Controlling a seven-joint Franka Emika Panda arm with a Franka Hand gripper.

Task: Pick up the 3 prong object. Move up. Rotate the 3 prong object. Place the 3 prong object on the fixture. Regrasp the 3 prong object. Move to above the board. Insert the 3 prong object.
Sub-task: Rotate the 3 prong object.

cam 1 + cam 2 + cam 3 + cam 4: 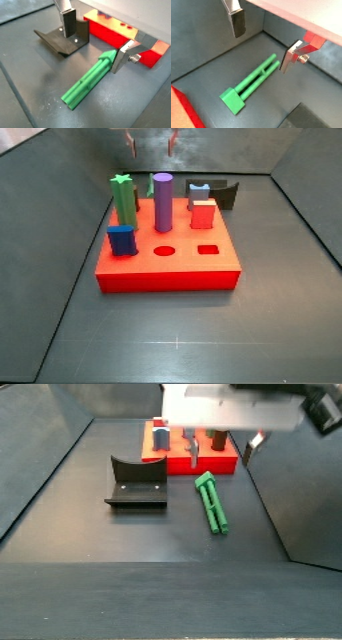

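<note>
Claw (93,42), silver plates apart and empty, hangs over the green plastic three-pronged peg (88,80) lying flat on the dark floor, between the black L-shaped fixture (135,481) and the wall. Red slab board (168,266) holds upright coloured pegs.

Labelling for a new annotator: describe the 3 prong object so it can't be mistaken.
Start at the red board; on the grey floor beside it stands the dark fixture. The 3 prong object lies flat next to both, under the open gripper. It is the only long green ribbed bar lying down; the board's pegs stand upright.
</note>
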